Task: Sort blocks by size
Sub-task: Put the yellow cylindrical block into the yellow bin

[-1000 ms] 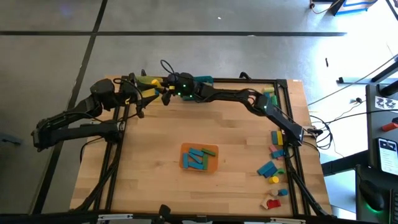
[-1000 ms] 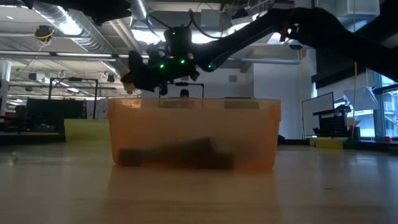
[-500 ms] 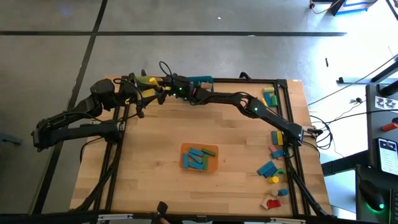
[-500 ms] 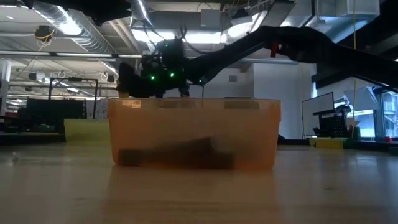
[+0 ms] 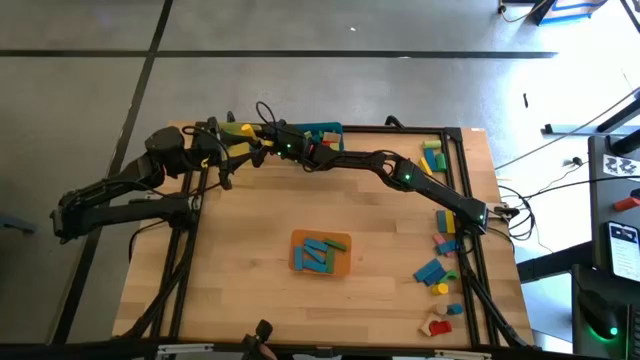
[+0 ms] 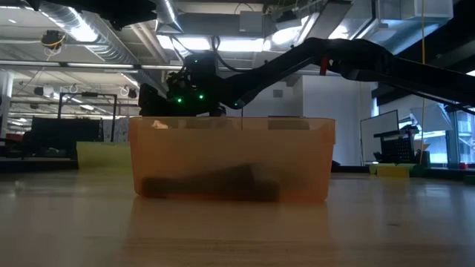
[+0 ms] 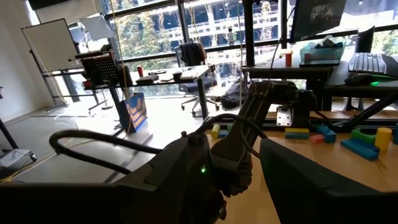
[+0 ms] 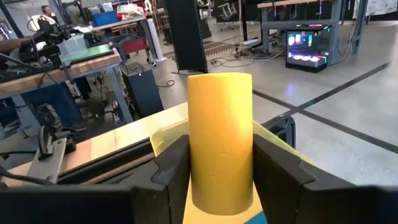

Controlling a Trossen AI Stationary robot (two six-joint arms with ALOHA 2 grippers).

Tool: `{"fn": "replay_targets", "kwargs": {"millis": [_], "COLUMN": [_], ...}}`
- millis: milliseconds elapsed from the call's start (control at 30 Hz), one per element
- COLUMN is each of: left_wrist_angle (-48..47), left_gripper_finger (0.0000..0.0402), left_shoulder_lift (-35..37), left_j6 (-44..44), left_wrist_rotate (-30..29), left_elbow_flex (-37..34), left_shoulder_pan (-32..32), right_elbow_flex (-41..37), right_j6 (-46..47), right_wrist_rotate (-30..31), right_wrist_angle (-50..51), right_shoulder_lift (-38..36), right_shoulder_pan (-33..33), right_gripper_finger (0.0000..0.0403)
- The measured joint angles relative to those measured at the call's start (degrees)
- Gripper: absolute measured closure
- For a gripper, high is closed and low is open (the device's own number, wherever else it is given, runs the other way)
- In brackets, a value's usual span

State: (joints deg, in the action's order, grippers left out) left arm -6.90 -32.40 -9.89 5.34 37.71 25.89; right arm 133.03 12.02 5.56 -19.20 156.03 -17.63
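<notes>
Big bare table around orange bin mid-frame. Upper left crowded: both arms meet at yellow bin.

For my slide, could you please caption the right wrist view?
Right gripper clamps an upright yellow cylinder block above the yellow bin.

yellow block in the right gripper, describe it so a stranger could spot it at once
At the table's far edge, the right arm reaches over to the yellow bin. Its right gripper is shut on a yellow block, a plain upright cylinder. It is the only block held off the table; the others lie in the orange bin or along the right and far edges.
</notes>
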Motion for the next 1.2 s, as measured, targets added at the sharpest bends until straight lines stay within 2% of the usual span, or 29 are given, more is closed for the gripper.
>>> {"fn": "replay_targets", "kwargs": {"millis": [733, 1200], "left_wrist_angle": [0.0, 0.0], "left_gripper_finger": [0.0219, 0.0219], "left_shoulder_lift": [0.0, 0.0], "left_j6": [0.0, 0.1], "left_wrist_rotate": [0.0, 0.0], "left_elbow_flex": [0.0, 0.0], "left_shoulder_pan": [0.0, 0.0], "right_elbow_flex": [0.0, 0.0], "right_j6": [-1.8, -2.2], "right_wrist_rotate": [2.9, -0.2], "right_wrist_angle": [-0.5, -0.2], "right_shoulder_lift": [0.0, 3.7], "right_shoulder_pan": [0.0, 0.0], "right_gripper_finger": [0.0251, 0.0251]}}
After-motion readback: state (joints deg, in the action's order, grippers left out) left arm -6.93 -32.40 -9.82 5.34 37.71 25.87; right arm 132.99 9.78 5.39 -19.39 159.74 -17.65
